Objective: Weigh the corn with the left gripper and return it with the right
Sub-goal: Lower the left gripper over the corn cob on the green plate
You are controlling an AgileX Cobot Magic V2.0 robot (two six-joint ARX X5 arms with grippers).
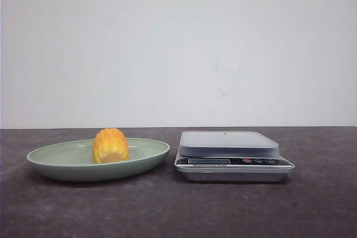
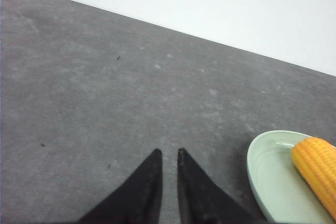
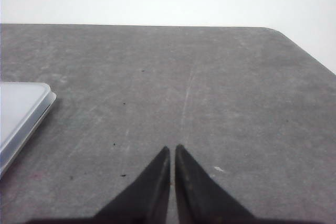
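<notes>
The corn (image 1: 110,145), a stubby yellow-orange cob piece, lies in the pale green oval plate (image 1: 56,160) on the left of the table. The left wrist view catches the corn (image 2: 317,166) and the plate (image 2: 268,171) off to one side of my left gripper (image 2: 168,151). That gripper hovers over bare table, its fingers a narrow gap apart and holding nothing. A silver kitchen scale (image 1: 228,143) with a pale platform stands to the right of the plate. My right gripper (image 3: 172,148) is shut and empty over bare table, beside a corner of the scale (image 3: 21,108). Neither gripper shows in the front view.
The dark grey tabletop (image 1: 178,210) runs back to a white wall. Its rounded far corners show in both wrist views. The scale's display and buttons (image 1: 245,161) face the front.
</notes>
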